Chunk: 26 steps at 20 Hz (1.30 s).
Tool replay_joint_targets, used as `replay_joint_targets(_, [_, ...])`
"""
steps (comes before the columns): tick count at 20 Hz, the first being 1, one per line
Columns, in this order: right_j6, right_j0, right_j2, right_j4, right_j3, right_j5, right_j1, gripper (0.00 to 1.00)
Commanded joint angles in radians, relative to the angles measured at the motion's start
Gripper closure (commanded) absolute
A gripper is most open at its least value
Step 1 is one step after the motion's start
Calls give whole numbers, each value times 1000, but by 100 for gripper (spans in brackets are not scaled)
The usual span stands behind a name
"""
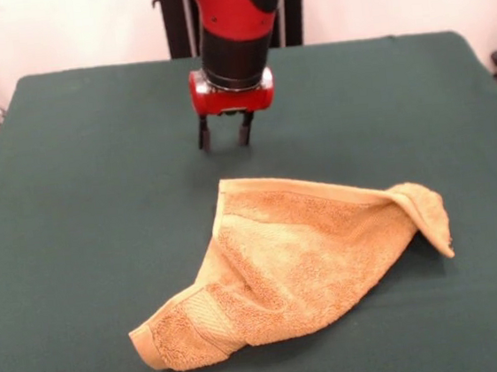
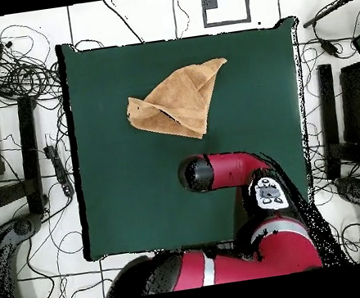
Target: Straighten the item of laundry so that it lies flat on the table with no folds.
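While you look across the table (image 1: 69,169), count one towel (image 1: 301,260) and one gripper (image 1: 226,139). Your towel lies near the table's middle, folded over itself into a rough triangle, one corner turned up and one banded end curled under. Your gripper hangs just behind it, apart from the cloth, its two fingers spread fully and empty, touching nothing.
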Motion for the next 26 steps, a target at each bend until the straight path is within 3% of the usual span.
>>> replay_joint_targets(1, [-7, 9, 176, 1, -233, 33, 78, 0])
replay_joint_targets(15, [-37, -17, 228, -37, -354, 90, 132, 0])
replay_joint_targets(26, [23, -17, 224, -43, -300, 132, 94, 0])
